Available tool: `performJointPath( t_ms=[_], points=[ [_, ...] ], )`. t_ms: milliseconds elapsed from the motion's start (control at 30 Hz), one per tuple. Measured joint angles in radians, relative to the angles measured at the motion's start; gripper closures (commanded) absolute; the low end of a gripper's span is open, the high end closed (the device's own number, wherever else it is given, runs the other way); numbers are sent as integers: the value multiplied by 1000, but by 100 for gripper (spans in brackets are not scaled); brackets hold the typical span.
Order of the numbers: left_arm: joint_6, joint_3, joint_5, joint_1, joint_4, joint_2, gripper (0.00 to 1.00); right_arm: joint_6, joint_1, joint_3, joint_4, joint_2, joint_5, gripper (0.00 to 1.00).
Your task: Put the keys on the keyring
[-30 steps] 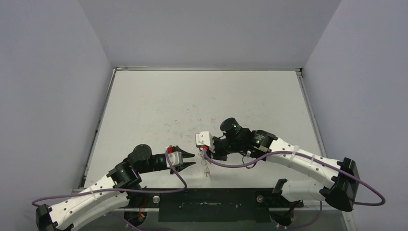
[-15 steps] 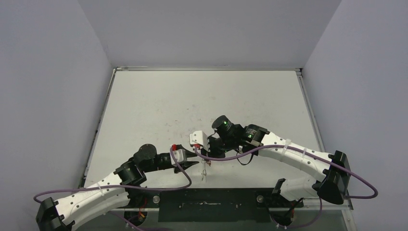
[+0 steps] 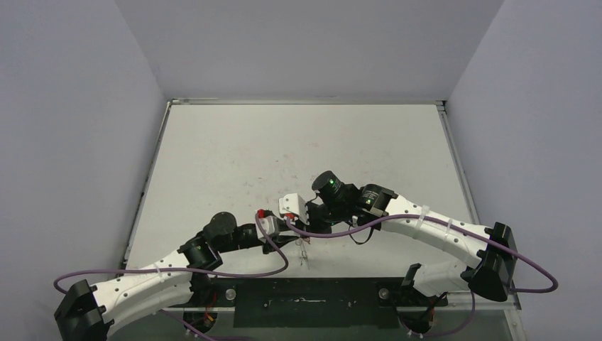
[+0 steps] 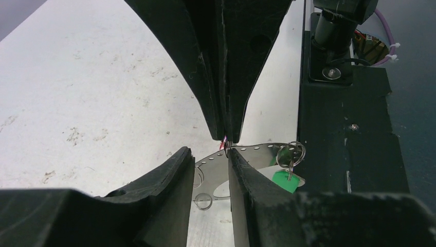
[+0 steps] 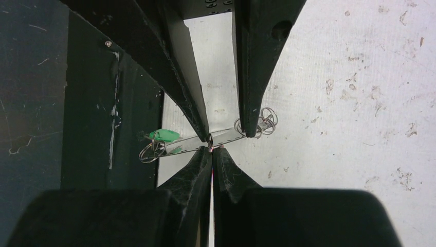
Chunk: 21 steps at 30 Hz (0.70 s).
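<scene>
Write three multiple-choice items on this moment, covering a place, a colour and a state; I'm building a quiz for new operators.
1. Where does the tagged key lie?
A. On the table, beside the dark base plate
B. Against the far wall
C. Lifted off the table

2. What colour is its tag?
A. Blue
B. Green
C. Yellow

3. How is the right claw?
A. Wide open
B. Out of view
C. Shut

Answers:
1 C: both wrist views show the key hanging at the claws, above the white surface.
2 B: the tag is plainly green.
3 C: its fingertips meet, and they sit between the spread fingers of the left claw.
</scene>
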Motion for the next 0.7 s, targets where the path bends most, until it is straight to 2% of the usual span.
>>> performJointPath(
  t_ms=[533,700],
  points=[
    [-18,0,12,0,36,36,73,14,2,2,0,0,3,100],
    [-21,0,13,0,43,49,79,17,7,6,1,0,5,100]
  ],
)
